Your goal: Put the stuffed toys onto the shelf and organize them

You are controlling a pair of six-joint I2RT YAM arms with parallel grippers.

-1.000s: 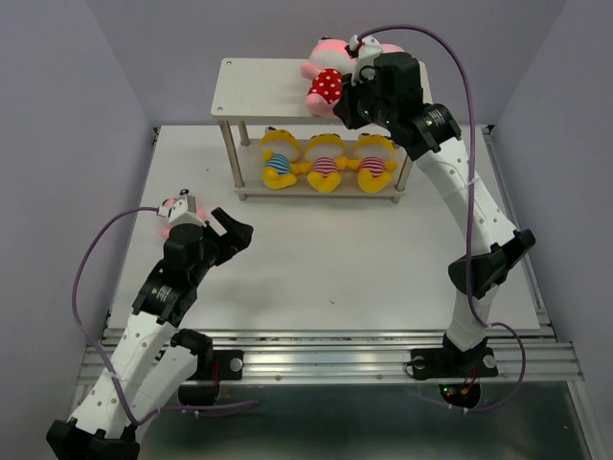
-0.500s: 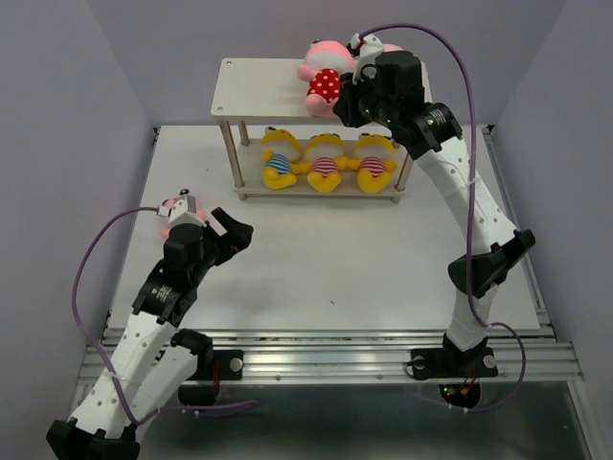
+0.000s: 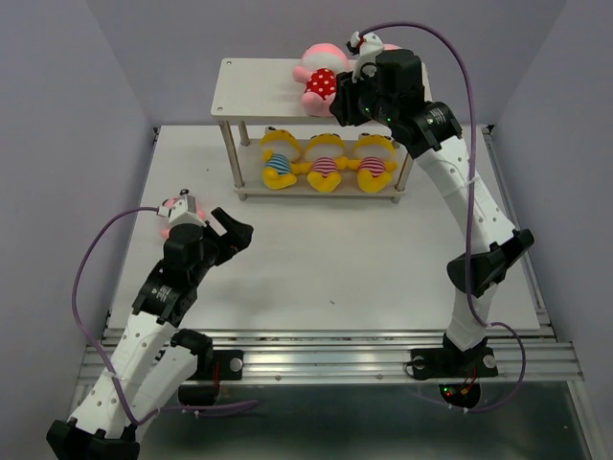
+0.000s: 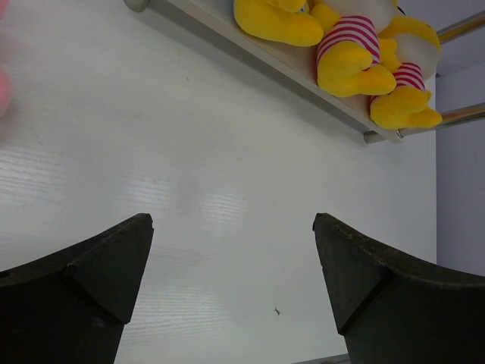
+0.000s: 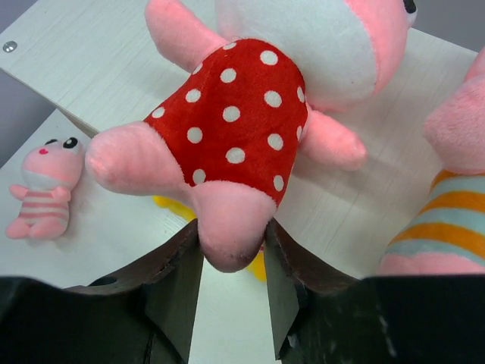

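Polka-dot plush (image 5: 235,121) farther left on smooth shelf (image 3: 259,81)

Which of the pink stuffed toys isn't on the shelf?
The small pink toy in the pink-striped outfit, lying on the table. The polka-dot toy and the orange-and-blue striped one both lie on the shelf's top board.

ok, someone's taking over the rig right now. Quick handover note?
Left gripper: open, empty, over the table.
Right gripper: at the top tier of the shelf, jaws around one leg of the pink polka-dot toy. Gripped or free, cannot tell.
Done: three yellow toys in a row on the lower tier. The polka-dot toy lies on the top tier beside a pink toy in orange and teal stripes.
Left: one pink striped toy lies on the table. The top row probably needs tidying.
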